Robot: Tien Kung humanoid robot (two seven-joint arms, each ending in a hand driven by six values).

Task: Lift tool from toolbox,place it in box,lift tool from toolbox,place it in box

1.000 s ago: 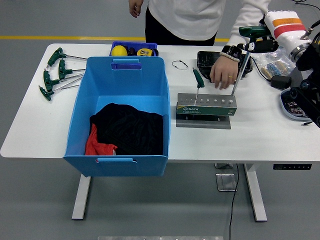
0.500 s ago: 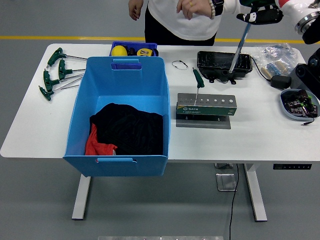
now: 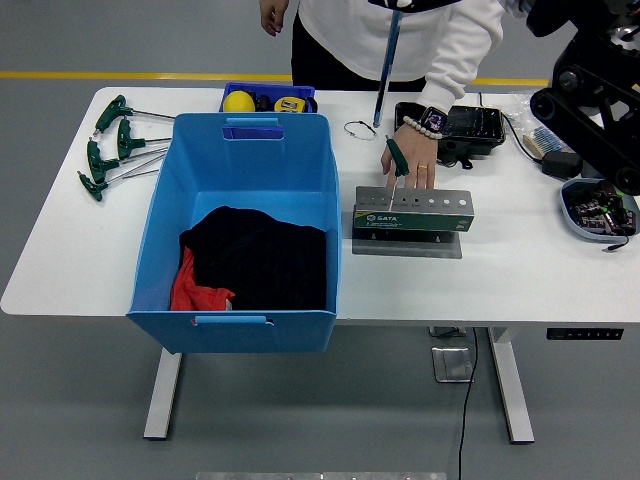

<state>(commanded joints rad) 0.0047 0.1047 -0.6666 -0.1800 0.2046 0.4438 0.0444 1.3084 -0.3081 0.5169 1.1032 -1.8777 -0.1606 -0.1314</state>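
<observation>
Floor [image 3: 80,40]: grey, smooth, evenly lit
Floor marking [image 3: 130,75]: yellow line behind table
Table [image 3: 520,270]: white top, white legs
Cable [image 3: 467,400]: black, hanging under table

Green-handled tool [image 3: 396,160] stands upright in grey toolbox [image 3: 412,211].

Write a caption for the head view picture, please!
Person's hand steadies the green tool in the grey toolbox beside the blue box.

Black case [image 3: 462,125], small blue tray [image 3: 598,213]
</observation>
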